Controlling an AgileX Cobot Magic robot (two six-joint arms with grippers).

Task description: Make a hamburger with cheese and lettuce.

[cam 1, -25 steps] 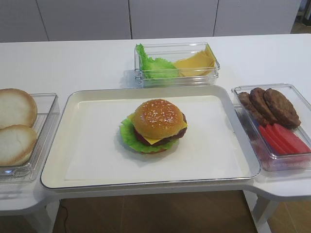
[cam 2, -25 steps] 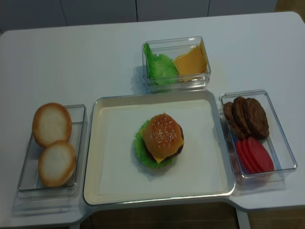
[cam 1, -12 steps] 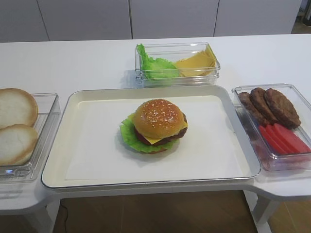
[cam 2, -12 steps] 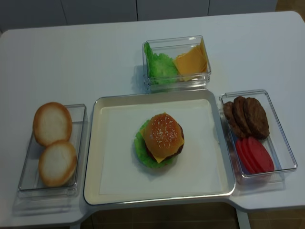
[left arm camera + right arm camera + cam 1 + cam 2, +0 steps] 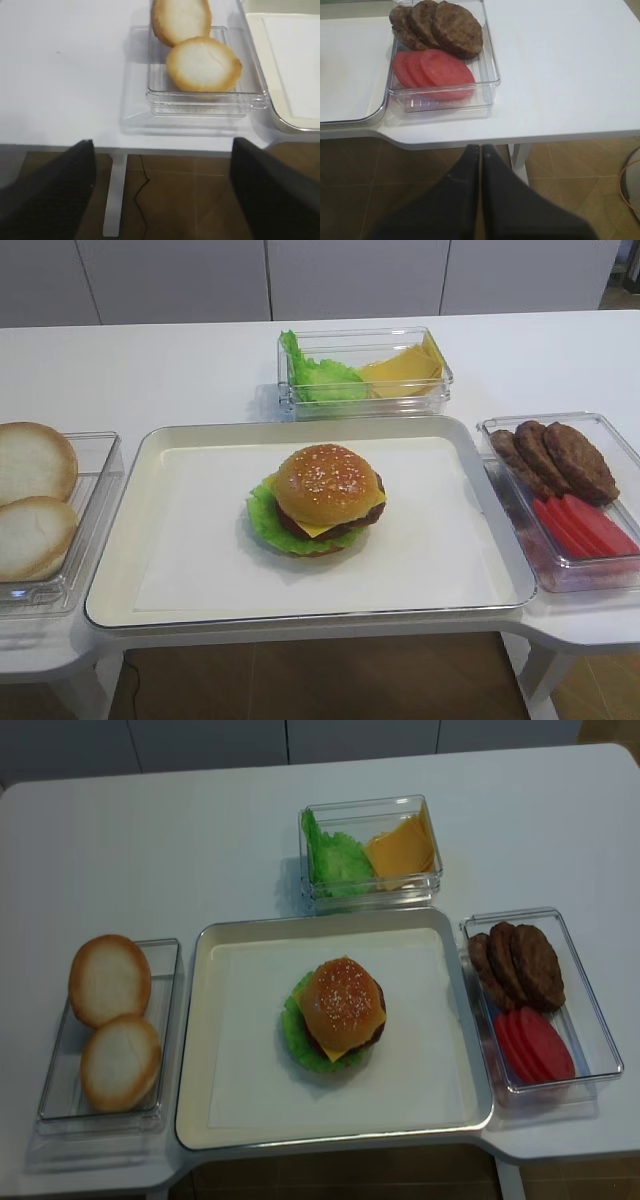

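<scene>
finished hamburger (image 5: 323, 498) on tray (image 5: 180, 580) at counter's front edge, right gripper (image 5: 480, 150) pressed together below the edge, left gripper (image 5: 160, 165) spread wide

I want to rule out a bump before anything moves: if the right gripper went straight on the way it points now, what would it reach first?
Probably the table's front edge, just ahead of the shut right gripper, then the clear container of tomato slices. If it sits higher than the tabletop, the container comes first; depth is unclear.
</scene>
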